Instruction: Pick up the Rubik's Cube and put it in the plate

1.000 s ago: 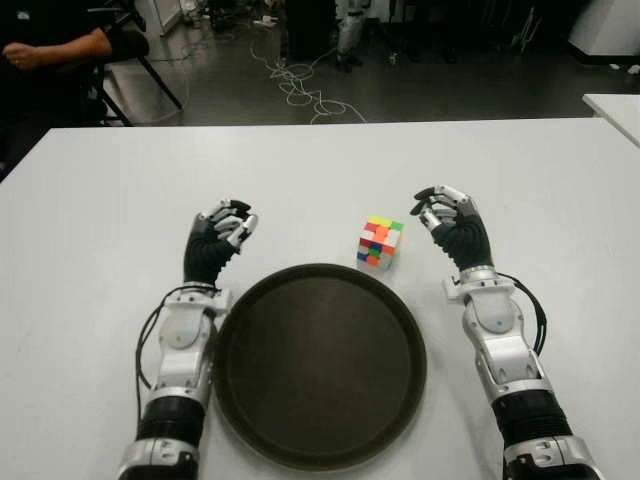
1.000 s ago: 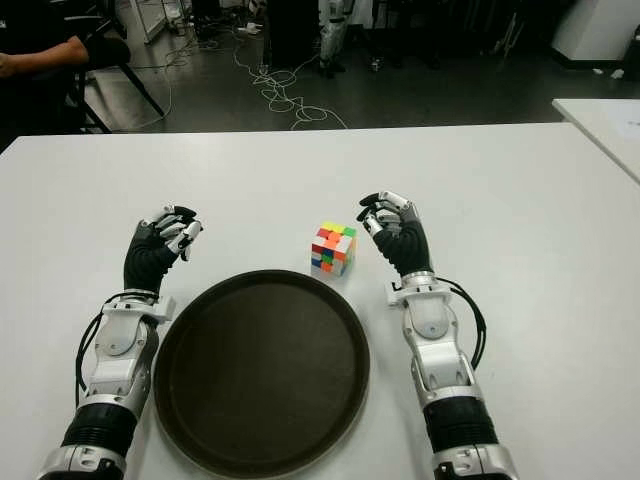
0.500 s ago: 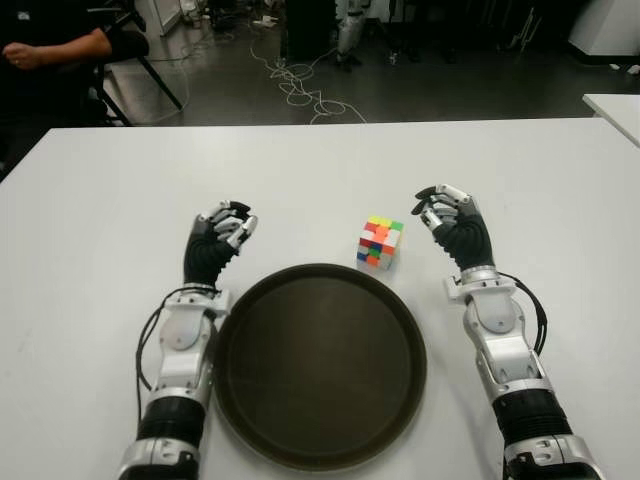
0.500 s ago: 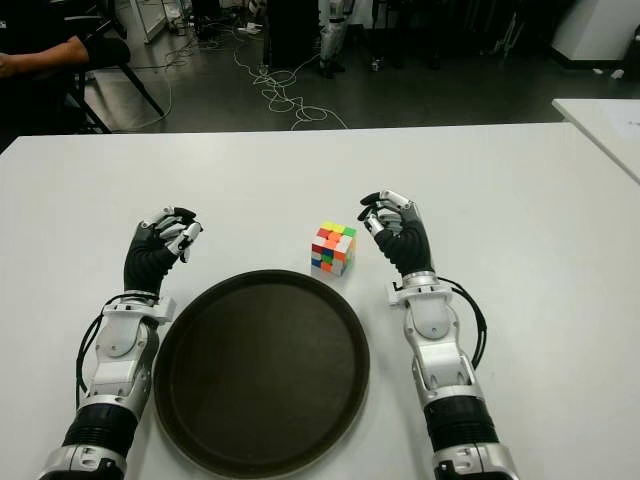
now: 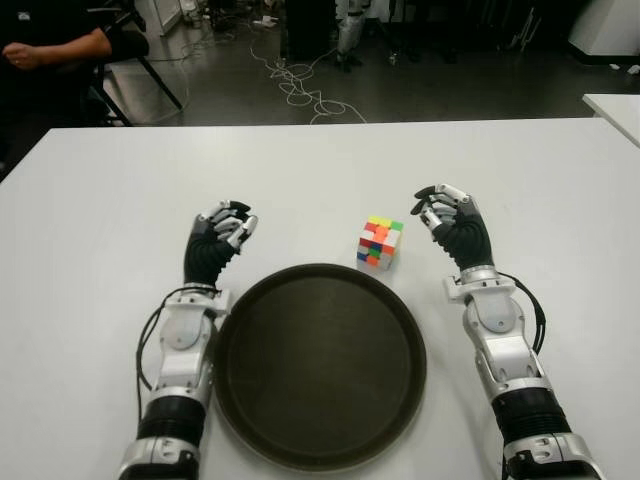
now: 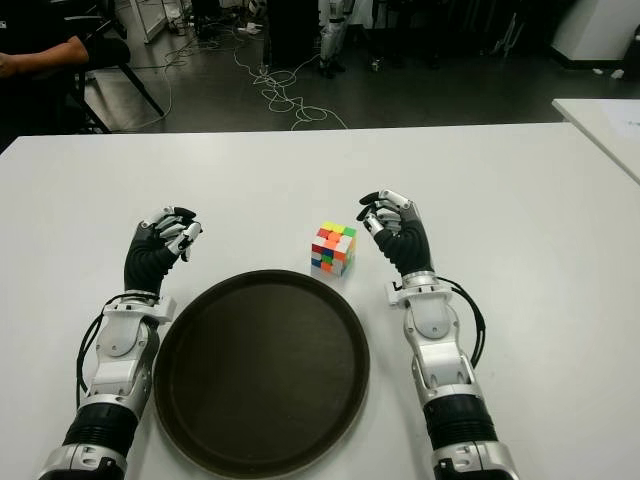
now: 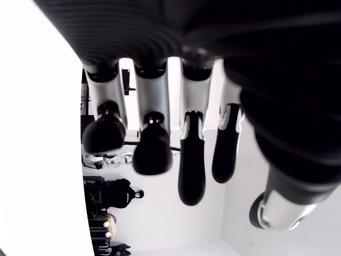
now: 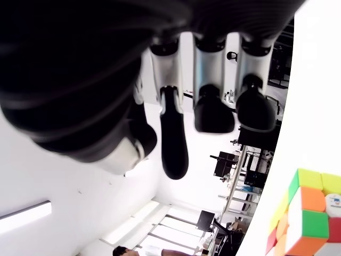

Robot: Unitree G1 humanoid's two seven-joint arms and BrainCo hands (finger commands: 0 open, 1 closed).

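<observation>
**Cube on the table, both my hands empty**

The Rubik's cube (image 5: 380, 242) sits on the white table (image 5: 320, 170), just beyond the far rim of the dark round plate (image 5: 320, 365) and a little to its right — near the rim, though I cannot tell whether it touches it. Nothing lies in the plate.

My right hand (image 5: 450, 222) shows to the right of the cube, close beside it but apart from it. Its fingers (image 8: 173, 133) are loosely curled and hold nothing; in my right wrist view the cube appears off to one side, with clear white table between it and my fingertips.

My left hand (image 5: 218, 238) shows to the left of the plate's far rim, well apart from the cube. Its fingers (image 7: 152, 144) are also loosely curled — and empty.

Beyond the table, cables (image 5: 300, 85) trail across a dark floor, and a person's arm (image 5: 55, 45) shows at the far left.
</observation>
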